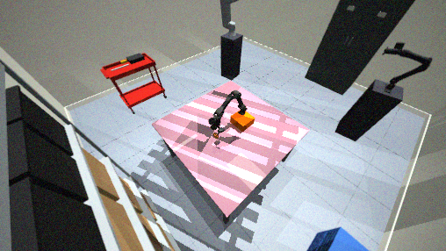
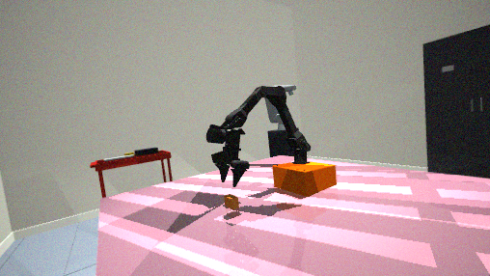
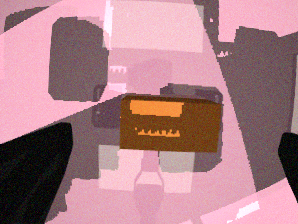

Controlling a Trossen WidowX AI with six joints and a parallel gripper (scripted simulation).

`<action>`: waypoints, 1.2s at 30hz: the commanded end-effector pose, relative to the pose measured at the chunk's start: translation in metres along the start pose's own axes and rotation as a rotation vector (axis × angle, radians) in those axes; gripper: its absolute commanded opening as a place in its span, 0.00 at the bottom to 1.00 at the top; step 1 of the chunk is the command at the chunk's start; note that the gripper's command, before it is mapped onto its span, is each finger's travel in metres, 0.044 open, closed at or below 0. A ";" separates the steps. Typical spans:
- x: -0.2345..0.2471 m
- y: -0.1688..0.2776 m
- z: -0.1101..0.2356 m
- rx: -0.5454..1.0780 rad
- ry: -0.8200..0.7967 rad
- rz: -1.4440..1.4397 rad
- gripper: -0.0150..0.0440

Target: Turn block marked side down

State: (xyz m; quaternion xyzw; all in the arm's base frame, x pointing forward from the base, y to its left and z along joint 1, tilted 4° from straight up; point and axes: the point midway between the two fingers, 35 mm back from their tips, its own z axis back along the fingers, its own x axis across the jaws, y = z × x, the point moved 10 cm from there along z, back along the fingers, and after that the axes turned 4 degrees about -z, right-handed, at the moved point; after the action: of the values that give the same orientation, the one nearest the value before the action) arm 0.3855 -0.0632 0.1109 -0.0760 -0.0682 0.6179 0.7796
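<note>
The small orange block (image 1: 215,135) (image 2: 231,202) (image 3: 170,137) rests on the pink striped table (image 1: 228,193) (image 2: 338,246). In the wrist view its upper face is in brown shade with bright orange light patches, and no dark mark shows on it. The side facing the table is hidden, and the top and exterior views are too small to tell where the mark is. My gripper (image 2: 229,183) (image 3: 182,140) is open and empty, pointing down above the block. In the wrist view its black fingers stand to the left and right of the block, clear of it.
The arm stands on a large orange base box (image 1: 242,121) (image 2: 304,179) behind and to the right of the block. A red cart (image 1: 142,94) (image 2: 130,160), dark pedestals and a black cabinet (image 1: 351,48) (image 2: 458,106) stand beyond the table.
</note>
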 end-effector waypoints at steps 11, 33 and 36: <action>0.002 -0.031 0.014 0.237 0.014 -0.004 1.00; 0.001 -0.017 -0.047 0.237 0.014 -0.004 1.00; 0.001 -0.016 -0.051 0.237 0.014 -0.004 1.00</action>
State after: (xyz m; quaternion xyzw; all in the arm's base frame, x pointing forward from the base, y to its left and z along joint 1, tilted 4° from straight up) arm 0.4122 -0.0678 0.0707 0.0088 0.0090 0.6209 0.7838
